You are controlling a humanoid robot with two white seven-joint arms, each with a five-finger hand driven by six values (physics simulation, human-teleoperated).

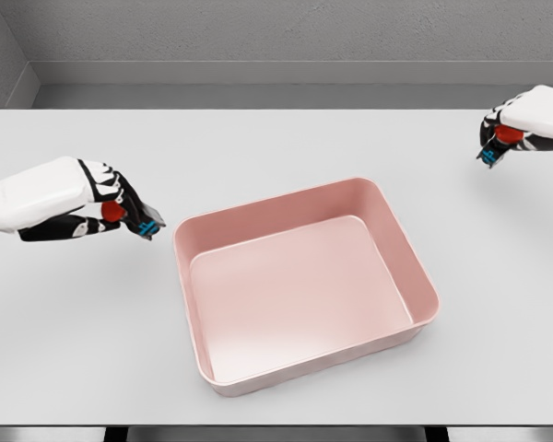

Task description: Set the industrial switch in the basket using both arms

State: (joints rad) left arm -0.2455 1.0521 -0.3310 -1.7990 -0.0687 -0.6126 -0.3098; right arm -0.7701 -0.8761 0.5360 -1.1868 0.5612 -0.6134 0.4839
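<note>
An industrial switch shows in each hand in the head view. The pink rectangular basket sits mid-table, and its inside holds nothing. My left hand hovers just left of the basket's far-left corner, a short gap away. Its fingers are closed around a switch and point toward the basket, with a red spot at the palm and a small blue mark on the switch. My right hand hangs at the far right, well behind and to the right of the basket. It shows the same red and blue marks, its fingers closed around a switch. Each hand grasps an industrial switch.
The white table runs to a front edge at the bottom of the picture. A grey wall stands behind its far edge. Nothing but the basket stands on it.
</note>
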